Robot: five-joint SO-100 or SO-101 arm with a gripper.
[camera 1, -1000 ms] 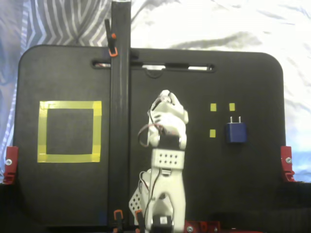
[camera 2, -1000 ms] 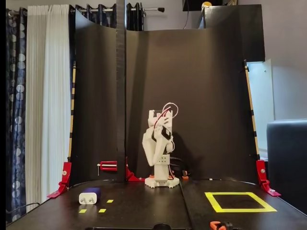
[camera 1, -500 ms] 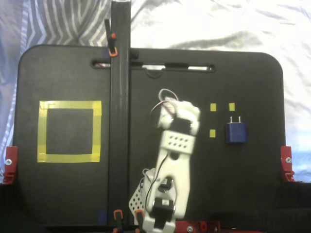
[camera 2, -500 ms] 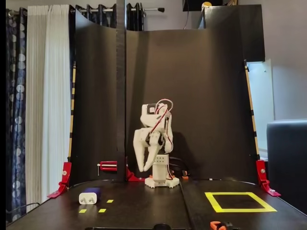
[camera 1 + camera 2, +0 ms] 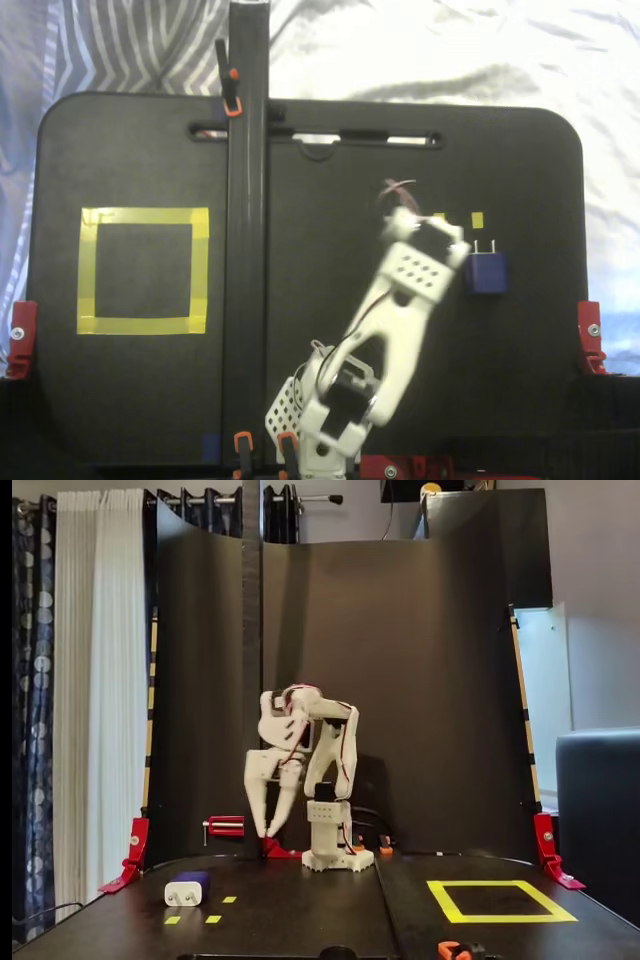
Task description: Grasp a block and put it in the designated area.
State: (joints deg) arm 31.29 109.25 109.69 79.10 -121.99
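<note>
A blue block with a white end (image 5: 486,272) lies on the black board at the right of a fixed view; it also shows at the front left of the other fixed view (image 5: 188,888). The designated area is a yellow tape square (image 5: 145,215), far left in one view and front right in the other (image 5: 480,883). My white gripper (image 5: 265,830) points down, its fingertips meeting, empty, above the board and behind the block. From above, the wrist (image 5: 425,245) sits just left of the block and hides the fingers.
A black vertical post (image 5: 247,200) with orange clamps crosses the board between the arm and the square. Small yellow tape marks (image 5: 212,919) lie by the block. Red clamps (image 5: 591,335) hold the board's edges. A black backdrop (image 5: 400,680) stands behind the arm.
</note>
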